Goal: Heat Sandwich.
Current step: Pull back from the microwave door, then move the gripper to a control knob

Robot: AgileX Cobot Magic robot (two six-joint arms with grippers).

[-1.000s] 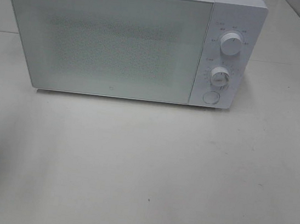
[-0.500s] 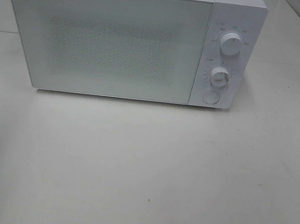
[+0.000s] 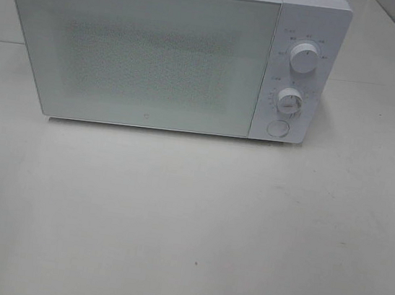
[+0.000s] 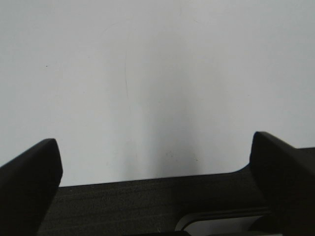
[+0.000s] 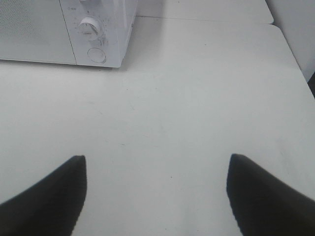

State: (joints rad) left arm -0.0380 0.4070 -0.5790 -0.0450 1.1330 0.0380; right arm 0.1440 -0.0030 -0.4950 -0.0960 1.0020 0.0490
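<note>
1. Exterior high: microwave [image 3: 173, 57] shut; I see no sandwich in any view, possibly inside it.
2. Left end effector [image 4: 153, 145] and right end effector [image 5: 157, 158] gape empty, the right one before the microwave.
3. Risk: turning dials [image 3: 305, 58] blind heats nothing.

microwave [image 3: 173, 53] sits on table [image 3: 186, 233], toward back.

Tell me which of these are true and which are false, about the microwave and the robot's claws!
1. The microwave door is shut. True.
2. A sandwich lies in front of it. False: no sandwich shows in any view.
3. It has an upper knob and a lower knob. True.
4. The right gripper grips a knob. False: it is open and empty, over the table.
5. The left gripper is shut. False: it is open and empty.
</note>
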